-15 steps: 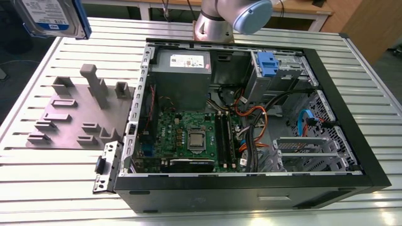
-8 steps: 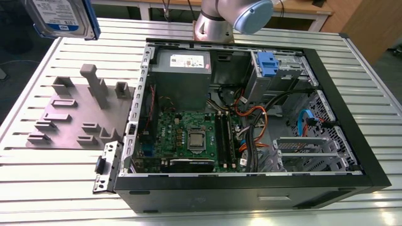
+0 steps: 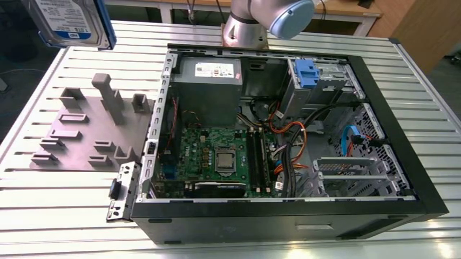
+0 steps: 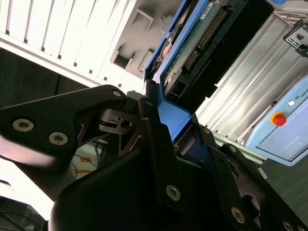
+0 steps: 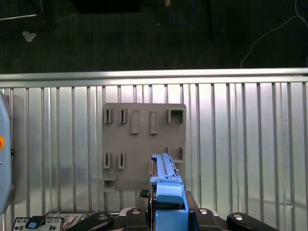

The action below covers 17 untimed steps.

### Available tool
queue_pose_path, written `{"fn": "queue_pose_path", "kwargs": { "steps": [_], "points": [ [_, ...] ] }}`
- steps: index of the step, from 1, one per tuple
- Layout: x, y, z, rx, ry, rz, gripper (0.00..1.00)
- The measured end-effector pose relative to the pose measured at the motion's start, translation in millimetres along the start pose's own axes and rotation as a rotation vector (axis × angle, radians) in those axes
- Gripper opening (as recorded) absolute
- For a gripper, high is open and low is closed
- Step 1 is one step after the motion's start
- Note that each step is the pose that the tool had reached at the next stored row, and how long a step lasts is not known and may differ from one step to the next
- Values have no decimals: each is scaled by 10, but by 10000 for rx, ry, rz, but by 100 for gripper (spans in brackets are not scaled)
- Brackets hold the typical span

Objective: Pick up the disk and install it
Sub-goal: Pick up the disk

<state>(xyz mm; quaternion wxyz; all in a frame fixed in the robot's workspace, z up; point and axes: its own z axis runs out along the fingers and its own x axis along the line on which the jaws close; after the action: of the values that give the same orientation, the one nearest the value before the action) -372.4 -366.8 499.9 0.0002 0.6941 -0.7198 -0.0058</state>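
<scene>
The disk [image 3: 68, 21], silver-grey with a white-and-blue label and a blue bracket, hangs in the air above the table's far corner at the exterior view's left. It is well clear of the open computer case [image 3: 288, 208]. In the second wrist view my gripper [image 4: 175, 120] is shut on the blue bracket end of the disk [image 4: 192, 43], whose circuit-board side faces the camera. In the first wrist view the disk [image 5: 166, 175] stands edge-on between the black fingers [image 5: 144, 211], above the grey fixture plate [image 5: 144, 139].
The case lies open on the slatted metal table [image 3: 58, 189], showing its motherboard [image 3: 216, 156] and a grey drive cage with a small blue handle [image 3: 306, 73]. The grey fixture plate [image 3: 86, 129] lies beside the case. A pendant with a red button [image 4: 278, 118] rests on the table.
</scene>
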Motion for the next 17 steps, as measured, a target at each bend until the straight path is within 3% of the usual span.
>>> {"fn": "queue_pose_path", "kwargs": {
  "steps": [6, 17],
  "points": [
    [28, -61, 2, 0, 0, 0, 36],
    [22, -262, 2, -1, 0, 0, 36]
  ]
}}
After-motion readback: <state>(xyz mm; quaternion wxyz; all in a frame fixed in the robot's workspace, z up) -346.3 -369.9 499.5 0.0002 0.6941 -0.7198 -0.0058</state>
